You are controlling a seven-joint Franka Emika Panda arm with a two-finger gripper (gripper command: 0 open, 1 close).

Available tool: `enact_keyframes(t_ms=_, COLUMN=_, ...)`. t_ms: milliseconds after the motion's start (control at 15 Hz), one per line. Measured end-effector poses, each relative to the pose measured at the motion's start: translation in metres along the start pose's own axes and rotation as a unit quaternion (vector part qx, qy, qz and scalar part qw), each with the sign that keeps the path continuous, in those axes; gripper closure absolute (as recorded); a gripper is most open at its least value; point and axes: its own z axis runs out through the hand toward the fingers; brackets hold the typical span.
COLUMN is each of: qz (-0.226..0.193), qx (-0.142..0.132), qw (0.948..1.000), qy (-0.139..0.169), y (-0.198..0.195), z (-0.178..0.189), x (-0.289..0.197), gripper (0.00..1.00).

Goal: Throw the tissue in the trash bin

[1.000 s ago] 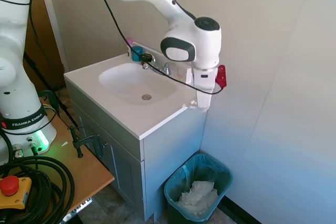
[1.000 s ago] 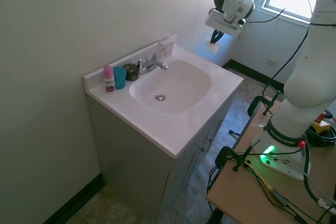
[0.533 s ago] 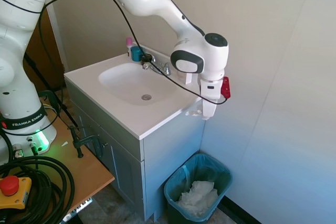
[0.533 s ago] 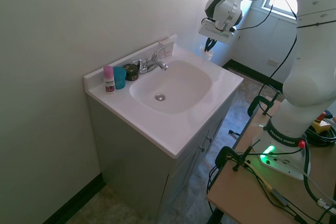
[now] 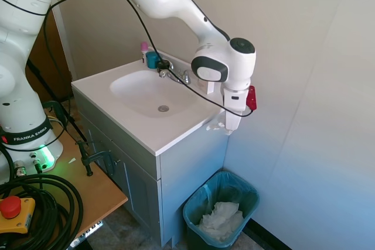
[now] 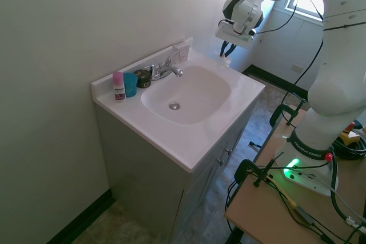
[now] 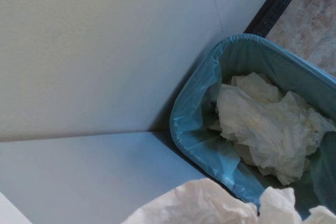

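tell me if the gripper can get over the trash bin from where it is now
Probably yes. The gripper, with the tissue, hangs past the vanity corner, high above the trash bin and slightly toward the vanity side. Only open air shows between them; the bin's mouth is open, holding a heap of crumpled paper.

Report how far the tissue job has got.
Done: the tissue is off the counter, held in the gripper past the vanity's corner. In hand: carrying it over the trash bin, which shows below in the wrist view. Left: open the fingers to drop it onto the crumpled paper inside.
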Motion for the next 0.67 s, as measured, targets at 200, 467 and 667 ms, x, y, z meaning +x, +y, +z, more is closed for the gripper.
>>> enact_keyframes(t_ms=200, qz=-0.003, qx=0.001, qw=1.0000, qy=-0.004, y=-0.004, z=-0.004, x=0.000, gripper=0.00)
enact_keyframes(t_ms=467, qz=-0.011, qx=0.003, qw=0.9999, qy=-0.002, y=-0.008, z=-0.016, x=0.001, gripper=0.00)
enact_keyframes(t_ms=667, qz=-0.017, qx=0.017, qw=0.9997, qy=-0.004, y=-0.001, z=-0.051, x=0.007, gripper=0.00)
